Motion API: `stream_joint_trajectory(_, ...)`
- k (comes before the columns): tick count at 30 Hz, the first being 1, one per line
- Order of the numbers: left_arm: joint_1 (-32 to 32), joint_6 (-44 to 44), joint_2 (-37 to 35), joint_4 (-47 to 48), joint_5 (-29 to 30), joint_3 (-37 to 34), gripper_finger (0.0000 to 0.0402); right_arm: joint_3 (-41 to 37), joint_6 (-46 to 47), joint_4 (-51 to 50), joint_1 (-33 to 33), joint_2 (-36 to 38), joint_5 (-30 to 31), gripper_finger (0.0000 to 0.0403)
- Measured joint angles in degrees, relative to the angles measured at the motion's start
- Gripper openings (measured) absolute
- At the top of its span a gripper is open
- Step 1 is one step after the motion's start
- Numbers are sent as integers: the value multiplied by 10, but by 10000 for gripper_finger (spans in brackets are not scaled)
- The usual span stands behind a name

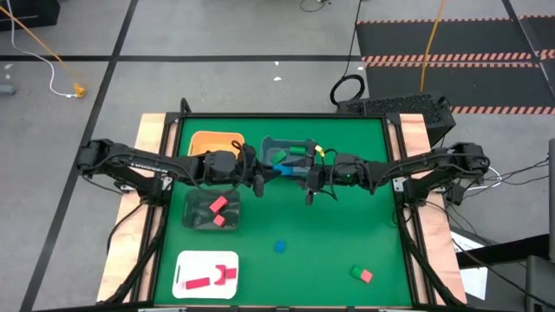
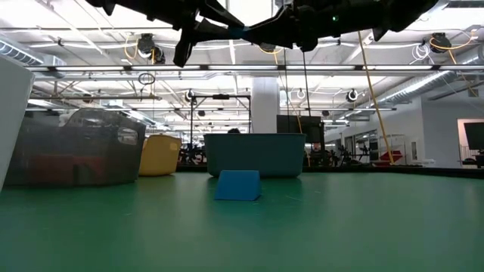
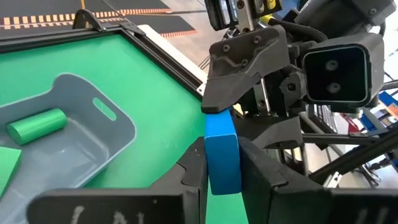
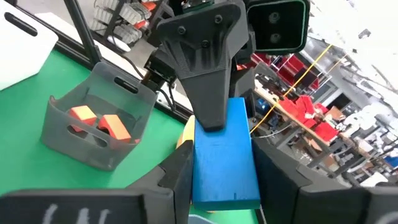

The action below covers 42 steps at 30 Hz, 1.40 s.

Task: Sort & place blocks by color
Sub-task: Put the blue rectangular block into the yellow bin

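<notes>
Sort approx half done: red blocks (image 1: 219, 209) in grey bin (image 1: 198, 218), green ones (image 1: 297, 152) in far bin (image 1: 270, 144), loose blue cube (image 1: 280, 247) & green/red pair (image 1: 361, 275) left on mat (handover mid-air), w/ left gripper (image 1: 260, 185) clamped on blue bar (image 1: 284, 168), right gripper (image 1: 309, 180) also pinching it.

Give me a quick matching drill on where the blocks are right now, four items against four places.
Things:
1. blue bar
2. green cylinder
3. small blue block
4. red bars

Places:
A. inside the grey bin
B. on the white tray
C. in the air, gripped by the left gripper and right gripper
D. loose on the green mat

Pairs: 1-C, 2-A, 3-D, 4-B
</notes>
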State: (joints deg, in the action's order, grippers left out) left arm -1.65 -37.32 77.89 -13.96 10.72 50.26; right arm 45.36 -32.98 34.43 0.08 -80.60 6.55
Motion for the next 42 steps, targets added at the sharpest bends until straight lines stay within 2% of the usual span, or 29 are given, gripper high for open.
stream_joint_trajectory(4,0,6,0,1,0,0,60,0,54,-9,1,0,35,142)
stream_joint_trajectory(9,0,9,-1,4,1,0,59,0,117,-40,4,0,54,188)
stream_joint_trajectory(16,0,14,-1,5,0,0,59,0,149,-103,8,3,58,242)
stream_joint_trajectory(19,0,14,-1,7,0,0,59,-1,145,-145,12,24,85,254)
stream_joint_trajectory(23,0,12,-1,21,0,0,59,-1,182,-236,12,71,131,260)
stream_joint_trajectory(30,17,16,-1,48,-2,0,59,-1,362,-430,16,158,129,258)
stream_joint_trajectory(37,66,8,-44,203,-2,0,59,-1,502,-587,44,177,129,250)
stream_joint_trajectory(42,102,8,-102,301,8,0,59,-14,601,-618,80,177,126,250)
